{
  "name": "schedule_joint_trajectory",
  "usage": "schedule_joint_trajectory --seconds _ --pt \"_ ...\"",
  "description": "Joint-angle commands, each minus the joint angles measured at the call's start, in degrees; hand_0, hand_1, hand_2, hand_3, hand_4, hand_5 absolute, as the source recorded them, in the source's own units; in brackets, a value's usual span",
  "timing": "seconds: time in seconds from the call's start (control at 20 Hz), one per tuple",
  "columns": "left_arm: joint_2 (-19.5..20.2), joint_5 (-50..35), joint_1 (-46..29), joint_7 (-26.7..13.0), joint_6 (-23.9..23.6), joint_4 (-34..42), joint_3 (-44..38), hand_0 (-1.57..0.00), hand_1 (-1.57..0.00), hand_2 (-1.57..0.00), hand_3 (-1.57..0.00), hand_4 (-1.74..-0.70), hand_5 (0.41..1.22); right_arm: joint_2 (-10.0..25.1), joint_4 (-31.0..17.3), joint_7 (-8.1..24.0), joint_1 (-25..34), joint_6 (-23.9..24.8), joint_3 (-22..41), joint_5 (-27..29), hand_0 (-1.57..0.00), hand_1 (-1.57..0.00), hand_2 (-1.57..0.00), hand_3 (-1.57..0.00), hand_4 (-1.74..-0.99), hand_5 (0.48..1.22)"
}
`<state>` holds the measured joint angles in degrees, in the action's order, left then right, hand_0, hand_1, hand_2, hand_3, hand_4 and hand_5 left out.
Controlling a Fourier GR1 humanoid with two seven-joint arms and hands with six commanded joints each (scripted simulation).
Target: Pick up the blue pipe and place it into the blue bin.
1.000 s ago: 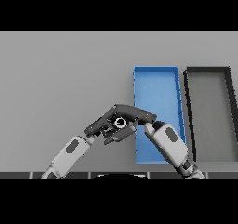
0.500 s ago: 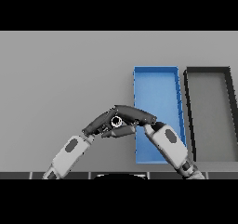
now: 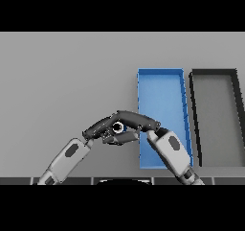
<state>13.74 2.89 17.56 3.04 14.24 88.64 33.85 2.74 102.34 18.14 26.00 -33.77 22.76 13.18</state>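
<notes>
A: Meeting over the table, left hand [image 3: 101,128] and right hand [image 3: 139,121] enclose the blue pipe [image 3: 119,127].
B: Grip?
A: Both curl round it, just left of the blue bin [image 3: 161,79]. Black bin [image 3: 213,74] lies beyond.

The blue pipe [image 3: 119,127] shows only as a small blue piece with a pale ring end, just left of the blue bin [image 3: 160,76], a long rectangular tray running near to far.

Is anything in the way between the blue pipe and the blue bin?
Yes, the right hand. The blue pipe sits between the left hand and right hand, just left of the blue bin, with the right hand's fingers between.
</notes>
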Motion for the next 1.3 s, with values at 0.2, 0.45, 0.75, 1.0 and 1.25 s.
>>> schedule_joint_trajectory --seconds 0.2,0.45,0.75,1.0,1.25 --pt "-0.7 -1.2 0.0 -2.5 -0.3 0.3 -0.3 -0.05 -0.05 -0.04 -0.05 -0.89 0.617 -0.9 -0.3 0.1 0.2 -1.4 -1.5 -0.6 -1.57 -1.57 -1.57 -1.57 -1.491 1.219" --pt "-1.6 -2.0 0.9 -4.9 -0.7 -1.1 -1.2 -0.02 -0.01 -0.01 -0.01 -0.90 0.562 -2.3 0.7 2.1 0.0 -1.1 -3.3 1.5 -1.57 -1.57 -1.57 -1.57 -1.489 1.220" --pt "-1.0 -2.7 -0.4 -6.3 0.2 -0.2 -0.8 0.00 0.00 0.00 0.00 -0.91 0.514 -1.6 3.1 15.2 6.2 5.2 -8.6 18.8 -1.57 -1.57 -1.57 -1.57 -1.639 1.221" --pt "-1.4 -2.0 -1.1 -7.1 0.1 -0.5 0.2 0.00 0.00 0.00 0.00 -0.92 0.503 7.3 2.6 15.7 20.1 18.7 -13.6 34.6 -1.57 -1.57 -1.57 -1.57 -1.707 1.141" --pt "0.3 -2.0 -1.8 -5.2 0.3 1.3 -0.2 0.00 0.00 0.00 0.00 -0.90 0.495 13.4 -5.3 12.5 31.1 24.2 -20.8 31.5 -1.57 -1.57 -1.57 -1.57 -1.730 1.110"
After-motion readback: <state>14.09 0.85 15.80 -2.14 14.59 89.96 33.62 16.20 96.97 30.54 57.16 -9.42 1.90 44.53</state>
